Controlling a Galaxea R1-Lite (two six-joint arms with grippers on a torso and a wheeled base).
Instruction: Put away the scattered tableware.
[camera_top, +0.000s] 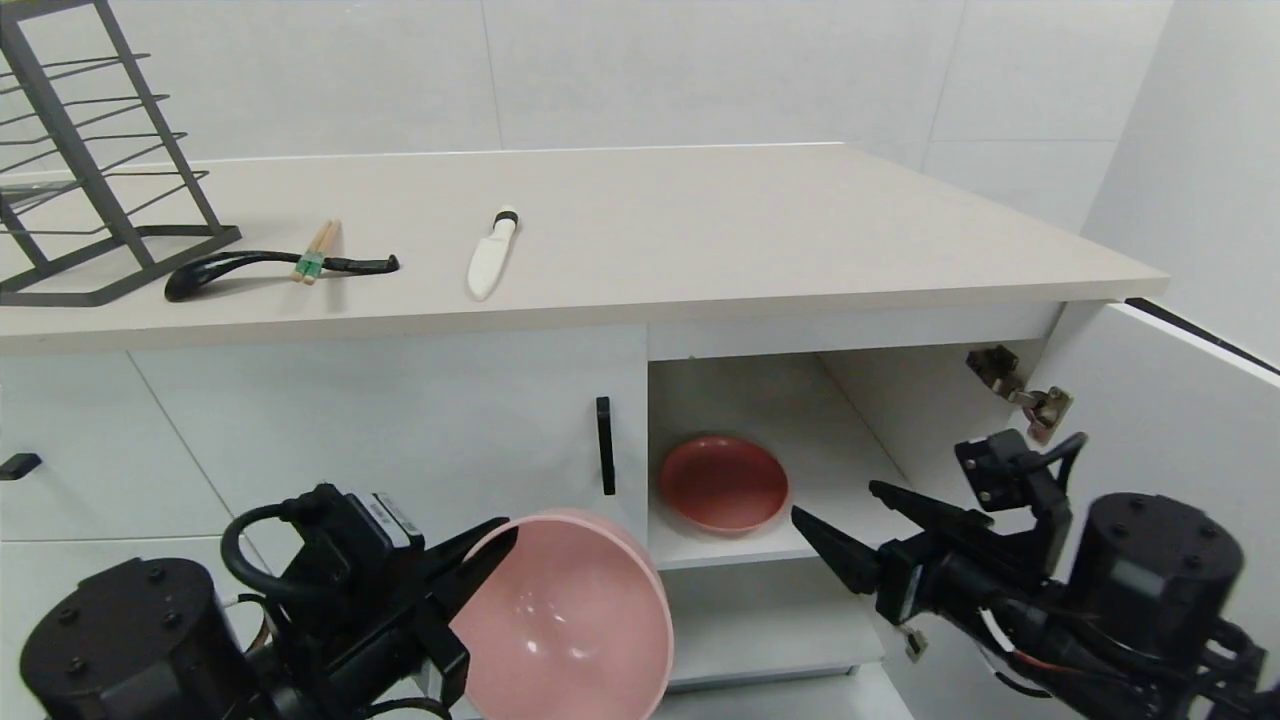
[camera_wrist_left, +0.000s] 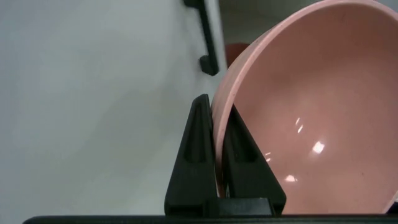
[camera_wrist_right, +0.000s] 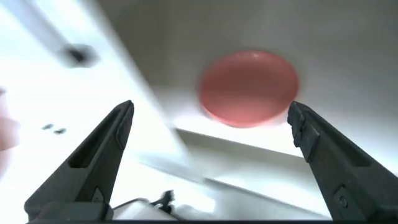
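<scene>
My left gripper (camera_top: 490, 548) is shut on the rim of a pale pink bowl (camera_top: 570, 620), held tilted low in front of the closed cupboard door. In the left wrist view the fingers (camera_wrist_left: 200, 149) pinch the bowl (camera_wrist_left: 311, 112) wall between them. A red plate (camera_top: 722, 482) lies on the upper shelf of the open cupboard. My right gripper (camera_top: 838, 502) is open and bare, just outside that shelf, pointing at the red plate (camera_wrist_right: 249, 87). On the counter lie a black spoon (camera_top: 270, 265), chopsticks (camera_top: 315, 252) and a white knife (camera_top: 492, 253).
A dark wire dish rack (camera_top: 90, 160) stands at the counter's far left. The cupboard's right door (camera_top: 1170, 400) is swung open beside my right arm. The closed door next to the opening carries a black handle (camera_top: 603, 445). A lower shelf (camera_top: 770, 620) sits under the plate.
</scene>
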